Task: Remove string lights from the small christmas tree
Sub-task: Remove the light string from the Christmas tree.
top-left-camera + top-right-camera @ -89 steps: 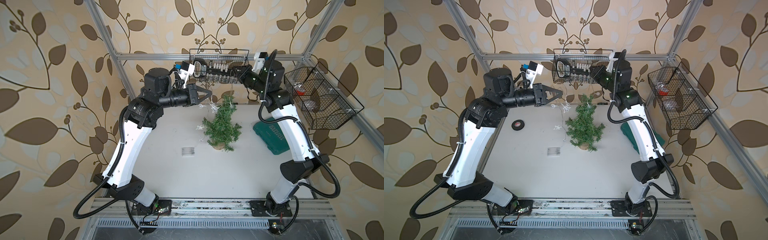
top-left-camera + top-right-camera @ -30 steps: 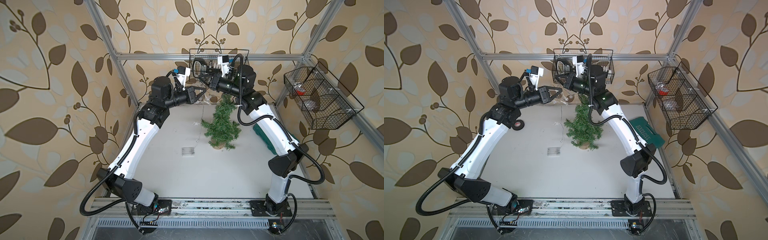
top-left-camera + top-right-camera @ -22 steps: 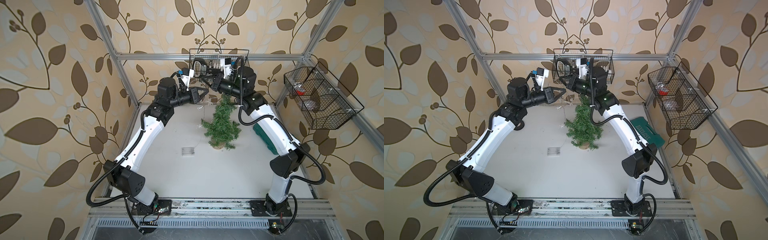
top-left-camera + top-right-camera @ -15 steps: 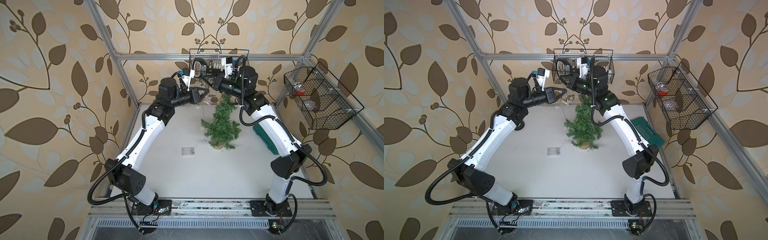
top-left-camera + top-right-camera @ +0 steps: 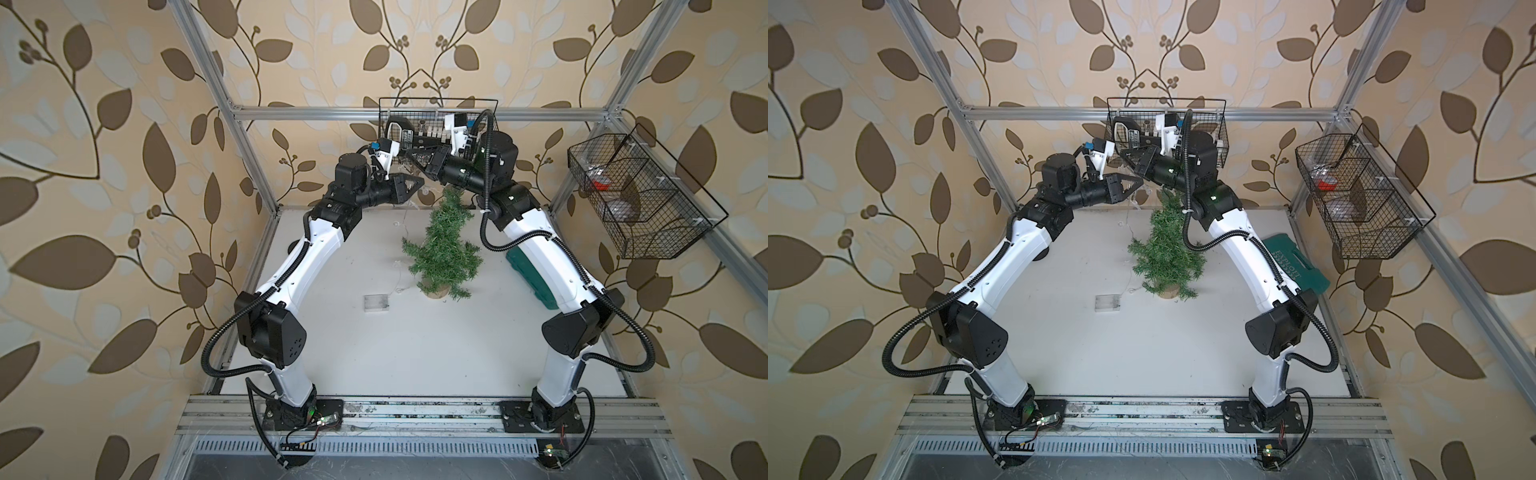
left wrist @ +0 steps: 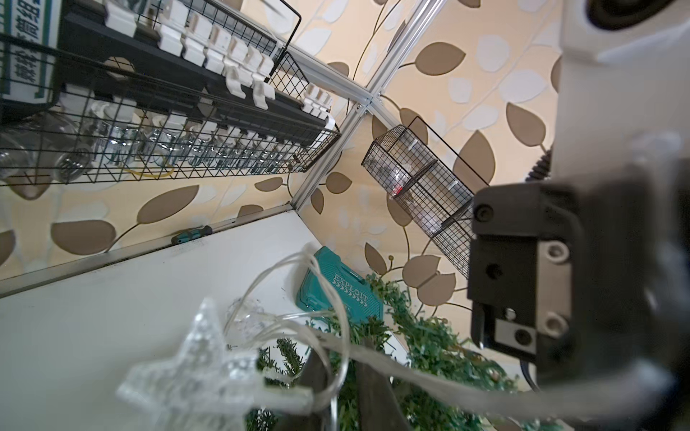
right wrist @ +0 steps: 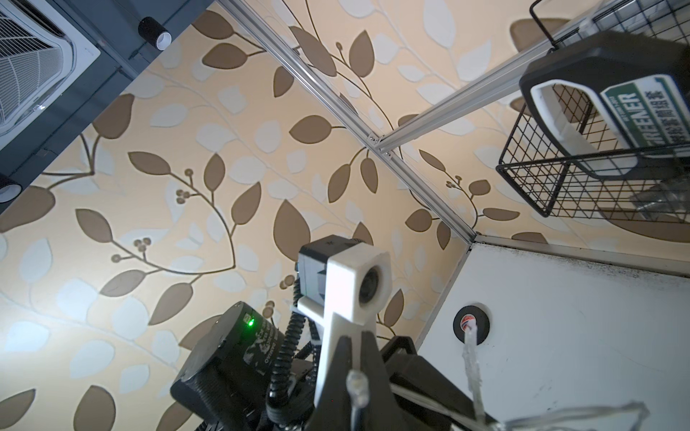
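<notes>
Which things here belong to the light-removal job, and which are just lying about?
Job: string lights, their battery box, small christmas tree.
Lying about: green case, black tape roll, green-handled tool, back wire basket, side wire basket.

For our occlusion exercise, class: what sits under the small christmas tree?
A tan wooden base pokes out beneath the small christmas tree, on the white table. Branches cover most of it.

The right gripper [image 5: 409, 156] swung left to above the top of the small christmas tree [image 5: 444, 249]. The left gripper [image 5: 420, 183] reached right to meet it, and its jaws opened slightly beside the string lights [image 6: 201, 373].
</notes>
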Controlling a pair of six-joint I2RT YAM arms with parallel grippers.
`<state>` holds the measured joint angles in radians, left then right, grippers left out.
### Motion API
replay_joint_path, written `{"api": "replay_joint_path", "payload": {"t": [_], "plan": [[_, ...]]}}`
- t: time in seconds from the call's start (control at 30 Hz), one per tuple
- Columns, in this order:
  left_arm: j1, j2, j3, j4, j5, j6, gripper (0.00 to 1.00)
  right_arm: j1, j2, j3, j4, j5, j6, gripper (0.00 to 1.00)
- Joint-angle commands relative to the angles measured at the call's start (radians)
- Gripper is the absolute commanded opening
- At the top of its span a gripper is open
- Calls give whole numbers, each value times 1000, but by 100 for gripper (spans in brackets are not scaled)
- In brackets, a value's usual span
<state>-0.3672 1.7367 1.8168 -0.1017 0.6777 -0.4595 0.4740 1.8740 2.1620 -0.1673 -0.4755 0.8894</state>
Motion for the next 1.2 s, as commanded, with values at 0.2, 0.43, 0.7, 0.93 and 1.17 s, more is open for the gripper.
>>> {"api": "replay_joint_path", "payload": {"t": [0.2, 0.43, 0.7, 0.93, 1.17], "plan": [[-6, 3, 64, 112, 10, 16, 7, -23, -59, 1, 20, -22, 6, 5], [-7, -9, 15, 206, -10, 2, 23, -26, -58, -8, 33, -33, 34, 5], [-22, 27, 15, 279, -5, -32, 28, -32, -58, -12, 32, -40, 40, 5], [-33, 70, 47, 313, -52, -47, 24, -32, -70, -31, 40, -44, 52, 5], [-36, 73, 38, 347, -90, -61, 0, -38, -92, -66, 49, -47, 56, 5]]}}
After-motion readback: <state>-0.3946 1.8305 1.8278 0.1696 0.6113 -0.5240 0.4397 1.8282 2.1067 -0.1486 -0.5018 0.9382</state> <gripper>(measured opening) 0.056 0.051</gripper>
